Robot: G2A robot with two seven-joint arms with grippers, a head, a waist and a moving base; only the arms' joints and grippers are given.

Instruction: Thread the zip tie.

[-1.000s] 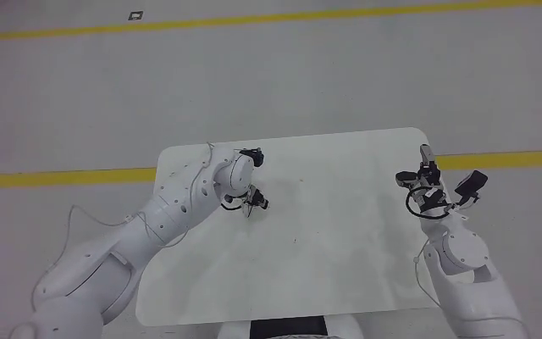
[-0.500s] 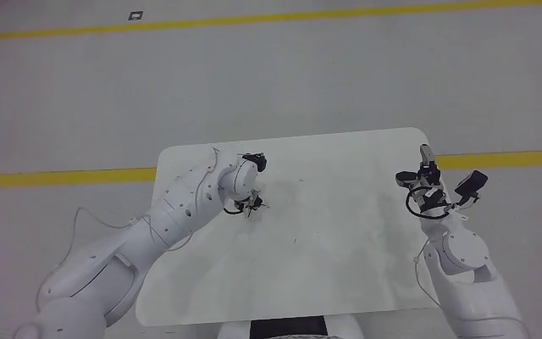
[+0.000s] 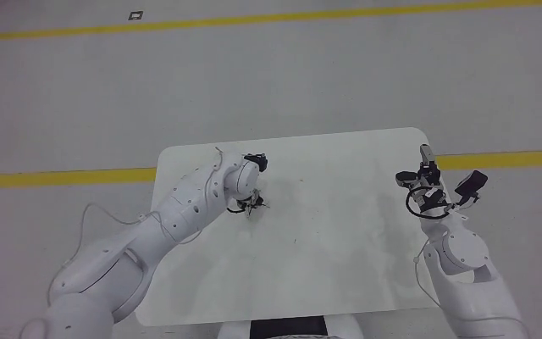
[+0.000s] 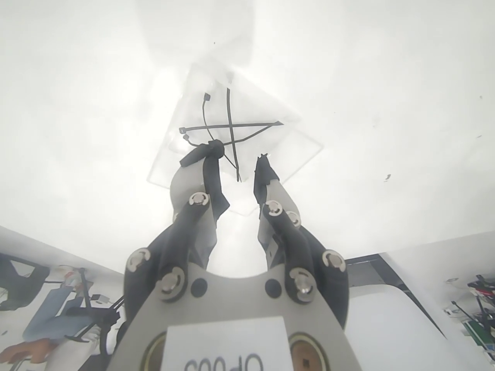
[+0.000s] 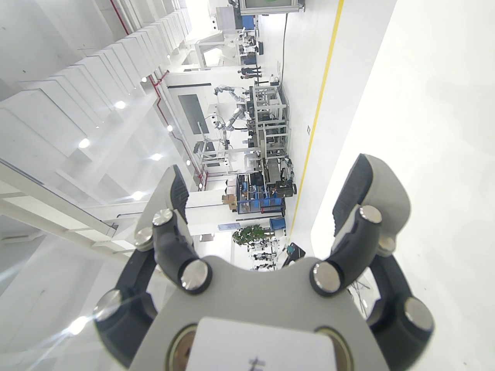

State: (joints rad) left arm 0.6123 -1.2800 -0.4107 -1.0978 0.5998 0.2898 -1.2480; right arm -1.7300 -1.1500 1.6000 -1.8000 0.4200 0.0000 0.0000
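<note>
- Left gripper (image 3: 252, 203): the top view places it low over the table (image 3: 339, 246), in the left half toward the far edge, at the end of the outstretched left arm.
- Left wrist view: the left gripper (image 4: 239, 154) is released, its fingers apart and closed on nothing.
- Zip ties (image 4: 231, 127): the left wrist view shows several thin black ones lying crossed on a clear tray (image 4: 297, 144) that sits flat on the table.
- One fingertip (image 4: 214, 149) sits at the near side of the crossed zip ties; I cannot tell whether it touches them. The other fingertip (image 4: 263, 164) is over bare tray, just beside them. A thin tail of one tie runs into the gap between the fingers.
- From the top view the zip ties are too small to make out under the gripper.
- Right gripper (image 3: 423, 165): the top view places it by the table's right edge, well apart from the tray.
- Right wrist view: the right gripper (image 5: 267, 179) is spread wide and empty, facing the room beyond the table.
</note>
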